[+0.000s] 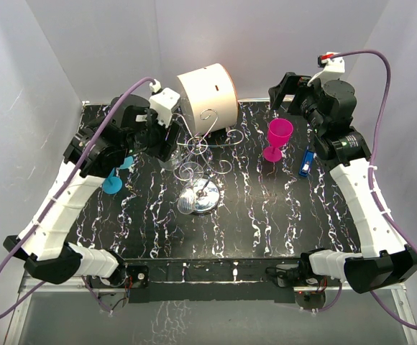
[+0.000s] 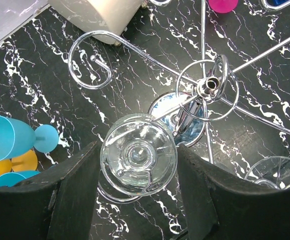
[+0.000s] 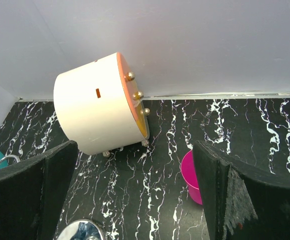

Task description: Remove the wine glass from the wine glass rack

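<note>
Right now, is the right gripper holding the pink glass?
No, the right gripper is wide open and empty, and the pink glass stands untouched beside it.

A white cylindrical drum point(image 1: 207, 95) with an orange end face is seen lying on its side at the back of the black, white-veined table point(image 1: 266, 215). A magenta plastic goblet point(image 1: 278, 139) is stood upright to its right, with a small blue object point(image 1: 305, 164) near it. A teal goblet point(image 2: 7, 137) is stood upright at the left, touching an orange piece point(image 2: 25, 161).
</note>
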Tool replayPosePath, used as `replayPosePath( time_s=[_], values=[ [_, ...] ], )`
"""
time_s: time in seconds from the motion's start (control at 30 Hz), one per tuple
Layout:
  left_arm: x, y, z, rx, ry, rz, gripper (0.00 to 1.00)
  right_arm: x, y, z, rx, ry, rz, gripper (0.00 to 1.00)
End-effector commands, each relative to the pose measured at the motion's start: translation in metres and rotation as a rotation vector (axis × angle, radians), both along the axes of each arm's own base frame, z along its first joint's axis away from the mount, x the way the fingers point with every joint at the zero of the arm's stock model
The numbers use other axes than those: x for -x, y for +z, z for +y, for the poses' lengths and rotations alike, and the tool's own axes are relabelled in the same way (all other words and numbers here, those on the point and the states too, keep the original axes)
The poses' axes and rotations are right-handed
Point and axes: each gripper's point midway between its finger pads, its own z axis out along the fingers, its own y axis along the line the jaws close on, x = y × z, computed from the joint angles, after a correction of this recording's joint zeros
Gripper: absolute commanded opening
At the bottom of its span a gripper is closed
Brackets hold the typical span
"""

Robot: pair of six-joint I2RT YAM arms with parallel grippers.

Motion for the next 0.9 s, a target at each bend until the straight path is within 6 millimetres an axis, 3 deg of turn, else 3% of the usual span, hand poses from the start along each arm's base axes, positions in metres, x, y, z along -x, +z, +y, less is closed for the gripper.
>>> replayPosePath(
  time_s=[0.0, 0.23, 0.5, 0.87],
  values=[
    [0.010, 0.028, 0.006, 0.062, -0.016, -0.086, 0.19, 0.006, 0.029, -0.003, -0.022, -0.004, -0.099, 0.98],
    [0.022, 0.029, 0.005, 0.087, -0.055, -0.078, 0.18, 0.005, 0.027, 0.000, -0.029, 0.005, -0.095, 0.98],
    [0.022, 0.017, 0.004, 0.054, -0.069, -0.053, 0.17, 0.006, 0.029, -0.001, -0.030, 0.005, -0.099, 0.98],
    [0.032, 0.016, 0.001, 0.066, -0.123, -0.052, 0.17, 0.005, 0.027, 0.000, -0.029, 0.005, -0.095, 0.98]
  ],
)
